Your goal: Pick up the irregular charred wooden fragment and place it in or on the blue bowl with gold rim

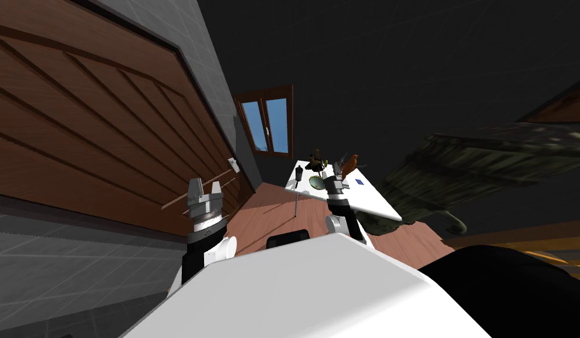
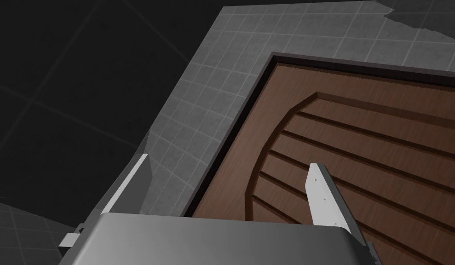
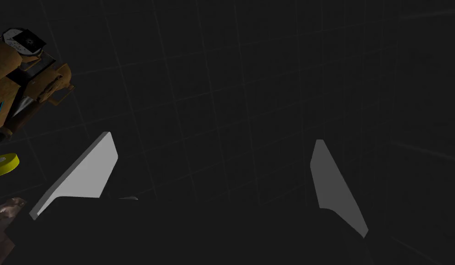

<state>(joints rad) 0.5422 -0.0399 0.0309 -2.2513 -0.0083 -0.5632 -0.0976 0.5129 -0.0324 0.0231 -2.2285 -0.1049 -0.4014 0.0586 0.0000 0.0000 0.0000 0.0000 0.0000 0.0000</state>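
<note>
Reach step. Right claw is above the tabletop, blades apart, empty. Left claw is raised aside, blades apart. Fragment not made out. Next: locate it, then descend.

Dim room: tiled wall, wooden door, window.

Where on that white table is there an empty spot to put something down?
The near end of the white table is bare, from the small blue square to the corner nearest the robot. The far end by the window is crowded: a dark cluster, a reddish-brown object and a yellow-rimmed round dish sit close together.
</note>
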